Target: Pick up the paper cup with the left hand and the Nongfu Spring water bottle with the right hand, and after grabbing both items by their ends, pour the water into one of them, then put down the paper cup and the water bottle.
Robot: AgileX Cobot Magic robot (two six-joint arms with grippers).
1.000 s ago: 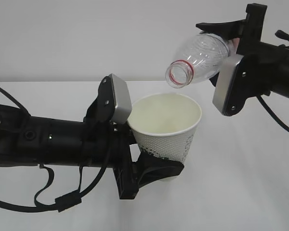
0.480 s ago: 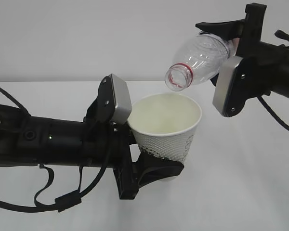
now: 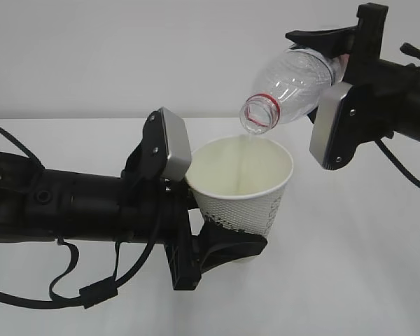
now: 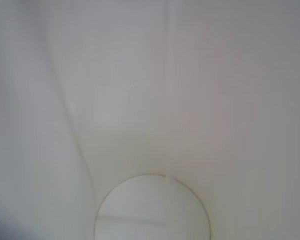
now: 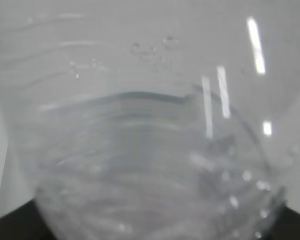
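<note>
1. Nearest the onlooker, the left hand reaches in from the left edge over the white table, its black cables looping below the arm and its grey block standing just beside the cup's rim.
2. Its jaws stand fairly wide and clamp the paper cup low on its textured wall; the cup is held clear of the table, tilted slightly, mouth up. The lower jaw hides part of the cup's base.
3. A thin stream of water falls from the bottle's mouth into the cup's cream inside.
4. Above and behind, the right hand grips the Nongfu Spring water bottle by its rear end, jaws spread about the body; the bottle slants neck-down, red ring just over the cup's far rim.
5. Its grey block hides the bottle's rear.
6. The right wrist view is filled by clear, ribbed plastic; beyond everything stands a plain pale wall.
</note>
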